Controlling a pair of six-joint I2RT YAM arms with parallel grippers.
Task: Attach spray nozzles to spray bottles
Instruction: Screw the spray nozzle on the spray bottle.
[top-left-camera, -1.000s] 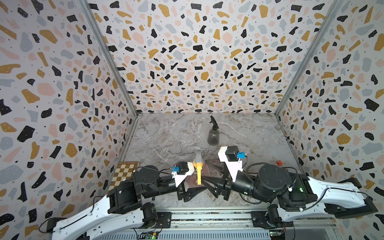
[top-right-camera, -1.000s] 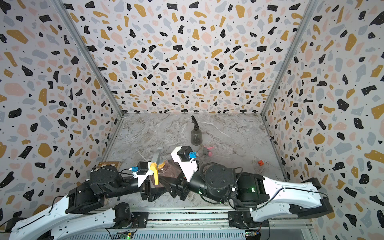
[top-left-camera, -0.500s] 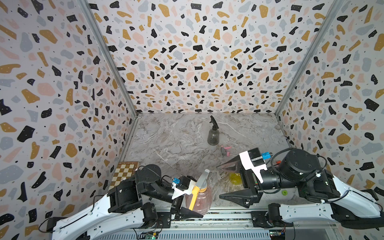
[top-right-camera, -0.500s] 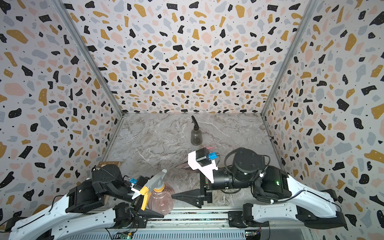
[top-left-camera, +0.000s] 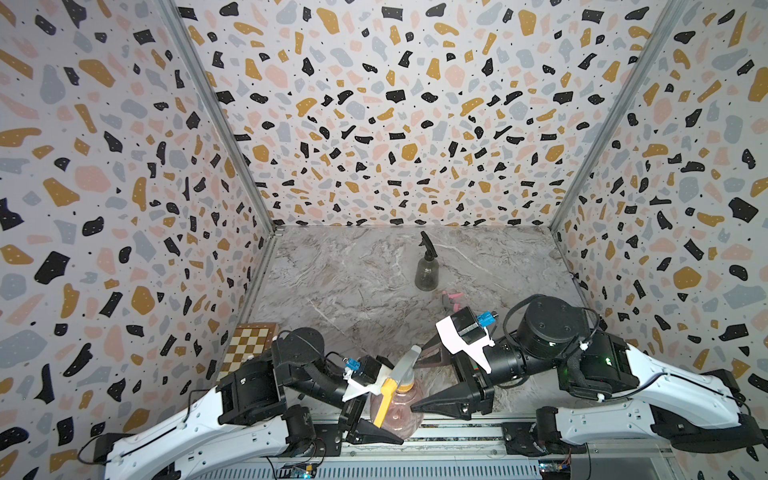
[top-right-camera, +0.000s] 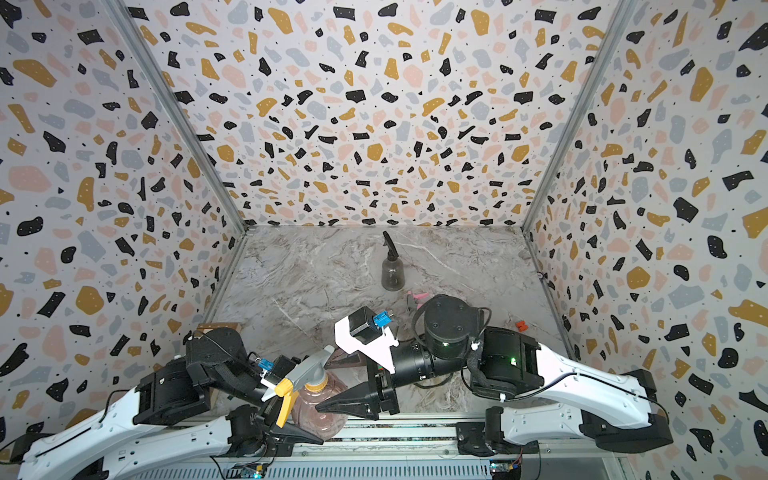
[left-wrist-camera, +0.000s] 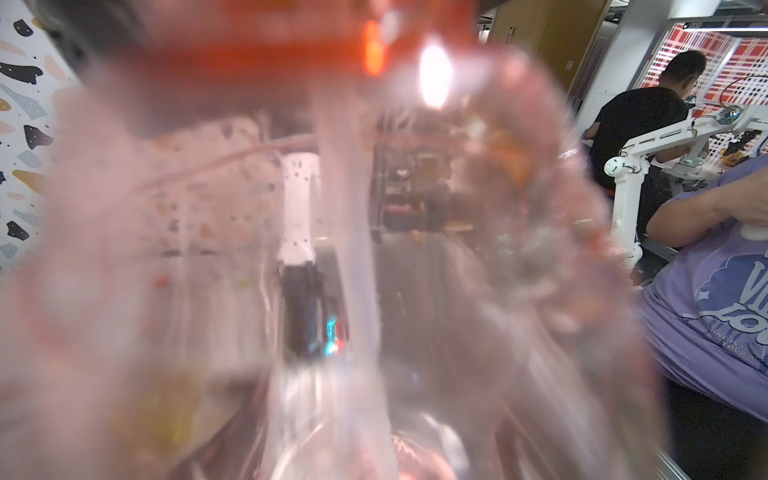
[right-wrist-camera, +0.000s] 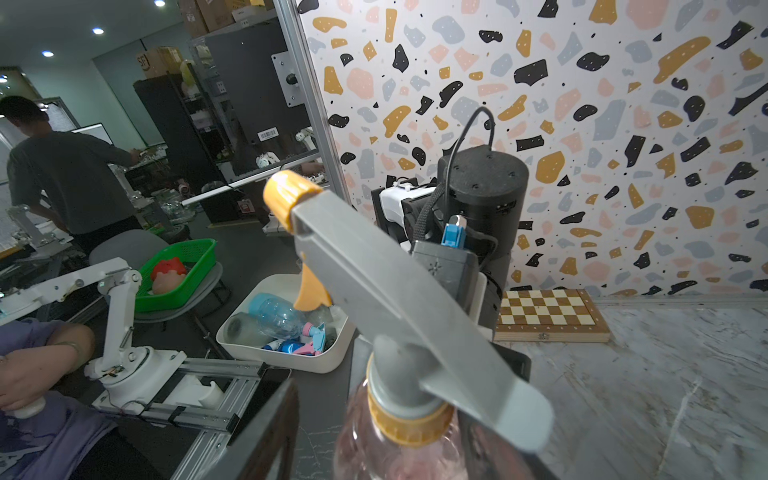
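Note:
A rounded pink spray bottle (top-left-camera: 395, 411) (top-right-camera: 320, 409) is held up above the table's front edge with a grey-and-orange nozzle (top-left-camera: 401, 368) (right-wrist-camera: 374, 266) on its neck. My left gripper (top-left-camera: 374, 428) is shut on the bottle, whose body fills the left wrist view (left-wrist-camera: 374, 291). My right gripper (top-left-camera: 415, 386) (right-wrist-camera: 386, 449) is open. Its fingers (right-wrist-camera: 266, 428) straddle the bottle's shoulder under the orange collar, with a gap on one side. Further back, a dark grey bottle (top-left-camera: 426, 270) (top-right-camera: 392, 270) carries a black nozzle. A grey-and-pink nozzle (top-left-camera: 451, 299) (top-right-camera: 415, 299) lies loose beside it.
A folded chessboard box (top-left-camera: 249, 345) (right-wrist-camera: 548, 316) lies at the front left by the wall. A small red object (top-right-camera: 521, 325) sits near the right wall. A metal rail (top-left-camera: 436, 432) runs along the front edge. Off the table is a white bin (right-wrist-camera: 291, 361).
A second ago both grippers met mid-table. The left then brought the capped pink bottle to the front edge while the right swung away. The right has now returned, its jaws around the bottle.

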